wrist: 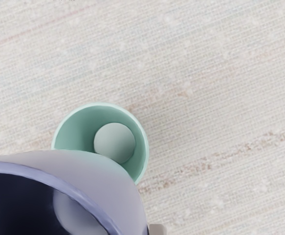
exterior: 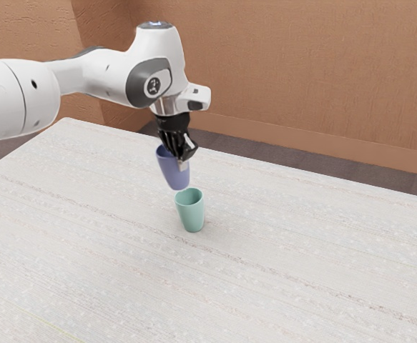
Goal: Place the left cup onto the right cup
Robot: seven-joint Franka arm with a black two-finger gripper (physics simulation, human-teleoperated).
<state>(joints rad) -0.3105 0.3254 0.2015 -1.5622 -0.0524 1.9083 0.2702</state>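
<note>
A purple-blue cup [exterior: 172,169] hangs tilted in the air, with my gripper [exterior: 182,153] shut on its rim. Its base is just above and to the exterior view's left of the green cup [exterior: 190,209], which stands upright on the table with its mouth up. In the wrist view the purple cup [wrist: 69,191] looms large under my hand and overlaps part of the green cup [wrist: 78,132], whose hollow inside shows beside it.
The pale woven tabletop [exterior: 301,243] spreads widely around both cups. Its far edge runs along a dark floor strip below a brown wall [exterior: 322,64]. My white arm [exterior: 65,78] comes in from the exterior view's left.
</note>
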